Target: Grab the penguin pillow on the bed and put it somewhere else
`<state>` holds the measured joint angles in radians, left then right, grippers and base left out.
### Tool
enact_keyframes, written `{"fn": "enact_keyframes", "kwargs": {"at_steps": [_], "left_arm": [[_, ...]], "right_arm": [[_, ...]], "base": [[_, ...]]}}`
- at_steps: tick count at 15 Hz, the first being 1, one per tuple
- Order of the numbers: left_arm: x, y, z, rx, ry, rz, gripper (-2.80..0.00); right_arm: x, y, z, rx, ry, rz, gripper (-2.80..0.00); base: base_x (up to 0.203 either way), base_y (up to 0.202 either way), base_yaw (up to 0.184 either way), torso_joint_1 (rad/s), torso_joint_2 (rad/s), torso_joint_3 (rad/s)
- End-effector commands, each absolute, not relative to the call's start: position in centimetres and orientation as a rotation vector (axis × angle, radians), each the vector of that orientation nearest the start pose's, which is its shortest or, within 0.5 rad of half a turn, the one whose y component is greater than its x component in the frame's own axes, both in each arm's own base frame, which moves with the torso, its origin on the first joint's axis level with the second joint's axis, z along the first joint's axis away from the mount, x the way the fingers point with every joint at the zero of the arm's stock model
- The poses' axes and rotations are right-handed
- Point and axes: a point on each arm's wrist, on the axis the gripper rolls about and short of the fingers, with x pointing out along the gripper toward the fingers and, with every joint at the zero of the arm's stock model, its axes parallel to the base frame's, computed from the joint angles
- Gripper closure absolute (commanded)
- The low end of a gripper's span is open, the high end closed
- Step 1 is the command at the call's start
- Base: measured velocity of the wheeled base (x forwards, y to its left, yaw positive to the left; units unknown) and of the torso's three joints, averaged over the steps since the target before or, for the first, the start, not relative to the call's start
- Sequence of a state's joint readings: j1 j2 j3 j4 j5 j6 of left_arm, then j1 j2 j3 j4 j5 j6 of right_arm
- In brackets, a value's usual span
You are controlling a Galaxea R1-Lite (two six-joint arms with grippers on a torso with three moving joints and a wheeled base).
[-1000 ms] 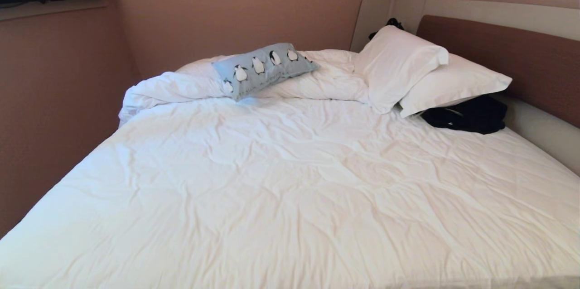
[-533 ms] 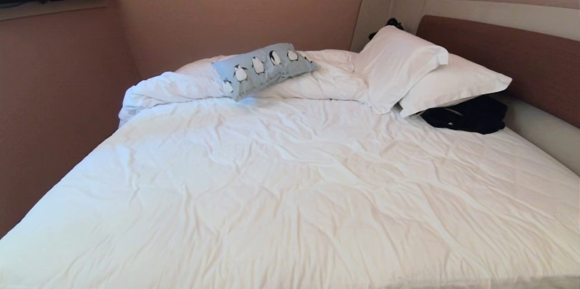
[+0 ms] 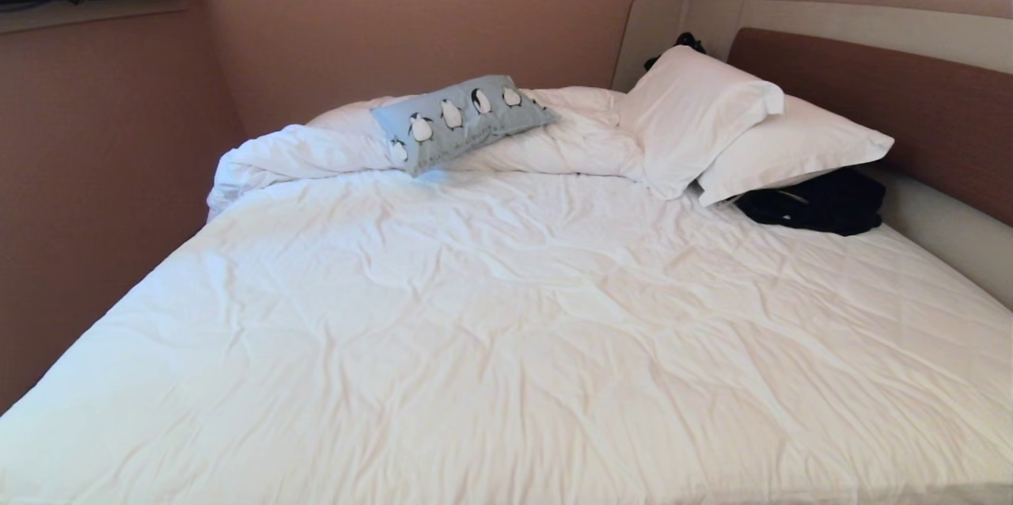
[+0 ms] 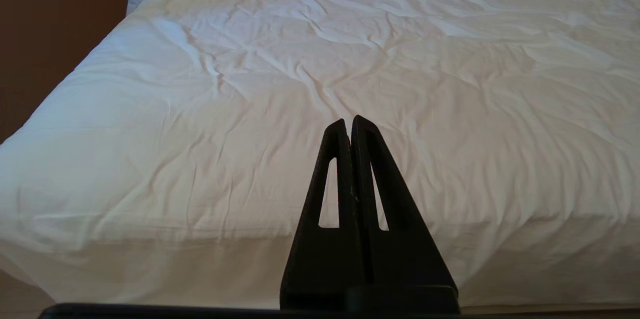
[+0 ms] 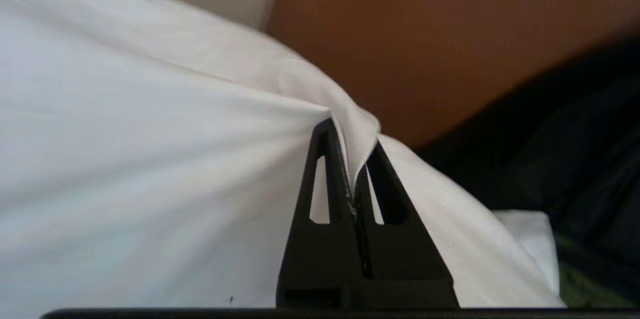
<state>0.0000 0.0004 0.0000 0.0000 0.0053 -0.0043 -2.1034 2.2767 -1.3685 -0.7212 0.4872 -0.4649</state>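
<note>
The penguin pillow (image 3: 459, 121), light grey-blue with a row of penguins, lies tilted on the bunched duvet at the far side of the bed (image 3: 506, 331). Neither arm shows in the head view. In the right wrist view my right gripper (image 5: 350, 134) is shut on a pinched fold of white bedding (image 5: 357, 119), which is pulled up into a peak between its fingers. My left gripper (image 4: 348, 120) hangs shut and empty over the bed's near edge (image 4: 320, 239), far from the pillow.
Two large white pillows (image 3: 696, 109) (image 3: 799, 145) lean against the brown headboard (image 3: 910, 101), with a black garment (image 3: 815, 200) beneath them. A brown wall (image 3: 79, 172) runs close along the bed's left side. A dark shape (image 5: 575, 134) lies beside the held cloth.
</note>
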Motion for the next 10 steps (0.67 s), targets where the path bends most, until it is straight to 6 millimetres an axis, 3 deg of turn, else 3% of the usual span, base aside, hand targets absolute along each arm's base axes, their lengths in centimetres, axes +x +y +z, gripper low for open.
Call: {"fn": "enact_keyframes", "kwargs": {"at_steps": [1, 5, 10], "left_arm": [[-2.3, 0.0, 7.6, -0.005, 0.002, 0.006, 0.0], [-2.3, 0.0, 7.5, -0.005, 0.0, 0.006, 0.0], [-2.3, 0.0, 7.5, -0.005, 0.0, 0.006, 0.0]], "right_arm": [[-23.4, -40.1, 9.2, -0.128, 0.472, -1.548, 0.0], [-24.4, -40.3, 5.6, -0.083, 0.507, -1.544, 0.0], [-24.7, -40.0, -0.4, 0.02, 0.565, -1.51, 0.0]], "base": [[0.0, 0.0, 0.0, 0.0, 0.0, 0.0], [0.0, 0.0, 0.0, 0.0, 0.0, 0.0], [0.0, 0.0, 0.0, 0.0, 0.0, 0.0]]}}
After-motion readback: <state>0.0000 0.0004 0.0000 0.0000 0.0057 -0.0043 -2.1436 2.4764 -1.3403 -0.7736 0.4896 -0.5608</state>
